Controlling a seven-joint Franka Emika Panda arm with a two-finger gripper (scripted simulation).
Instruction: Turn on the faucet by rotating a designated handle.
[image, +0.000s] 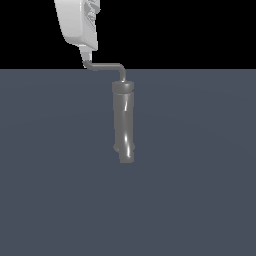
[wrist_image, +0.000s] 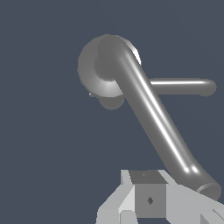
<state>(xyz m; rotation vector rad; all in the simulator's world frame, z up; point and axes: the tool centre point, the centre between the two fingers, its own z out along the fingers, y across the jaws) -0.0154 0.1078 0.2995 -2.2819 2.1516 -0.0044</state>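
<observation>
Gleaming dark grey faucet (image: 124, 122), thin bent handle (image: 109, 65); claw (image: 86, 59) state unclear.

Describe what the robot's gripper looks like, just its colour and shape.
The gripper is glossy white with a rounded, tapering casing in the exterior view. The wrist view shows blocky, angular pale-grey fingers and a darker grey square face bearing a small diamond mark. No cables or lettering are visible.
</observation>
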